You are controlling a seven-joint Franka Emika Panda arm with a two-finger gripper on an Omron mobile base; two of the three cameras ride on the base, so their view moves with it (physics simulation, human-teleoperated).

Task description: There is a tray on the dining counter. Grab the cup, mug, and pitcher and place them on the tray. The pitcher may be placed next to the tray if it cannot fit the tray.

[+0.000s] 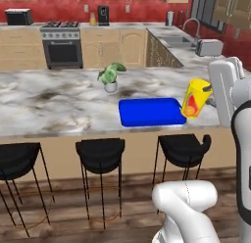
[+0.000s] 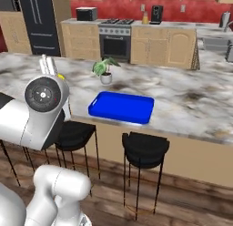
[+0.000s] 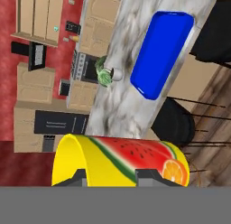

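Hand view: tool point(image 3: 112, 177) narrowly parted, fingertips clamped on yellow cup point(image 3: 122, 162), held tilted beside tray point(image 1: 149, 111).

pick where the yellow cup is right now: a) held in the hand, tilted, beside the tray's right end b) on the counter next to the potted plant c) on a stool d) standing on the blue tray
a: the left base view shows the cup tilted in the hand by the right end of the tray, and the hand view shows its fingertips on the cup.
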